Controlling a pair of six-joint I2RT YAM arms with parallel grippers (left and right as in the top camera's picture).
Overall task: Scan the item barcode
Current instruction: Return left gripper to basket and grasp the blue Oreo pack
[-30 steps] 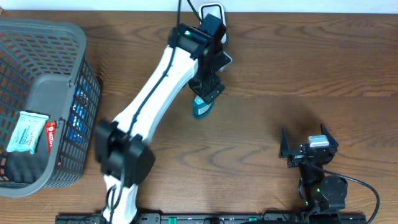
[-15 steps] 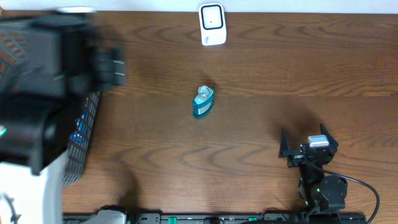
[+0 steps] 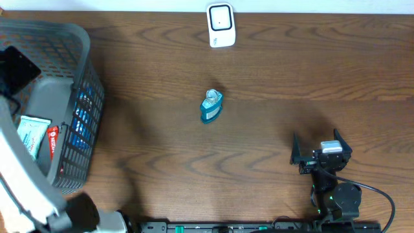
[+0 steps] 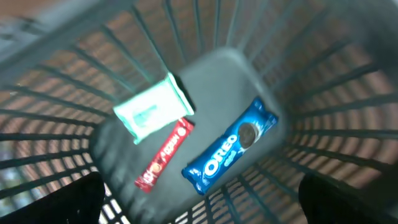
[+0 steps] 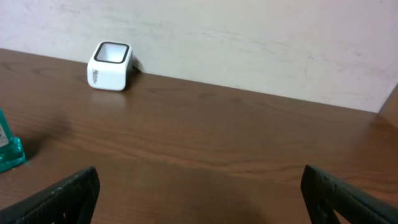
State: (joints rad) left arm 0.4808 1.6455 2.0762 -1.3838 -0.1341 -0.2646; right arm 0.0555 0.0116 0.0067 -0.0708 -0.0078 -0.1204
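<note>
Above a brown wooden counter [image 3: 272,77], the left claw [image 4: 199,205] hangs wide and empty over a grey basket [image 3: 87,52] holding a cookie pack [image 4: 230,155], a wipes pack [image 4: 152,109] and a red bar [image 4: 165,155]. The right claw [image 3: 318,152] rests wide and empty near the front edge. The blue bottle [image 3: 211,107] sits mid-counter, well apart from the white scanner [image 3: 220,26].

Our left arm [image 3: 26,184] has swung away from the small teal plastic bottle [image 3: 211,107], now on the brown wooden worktop [image 3: 272,77]. Its left claw [image 4: 199,202], spread wide, now hangs over the grey plastic mesh basket [image 3: 87,84].
</note>
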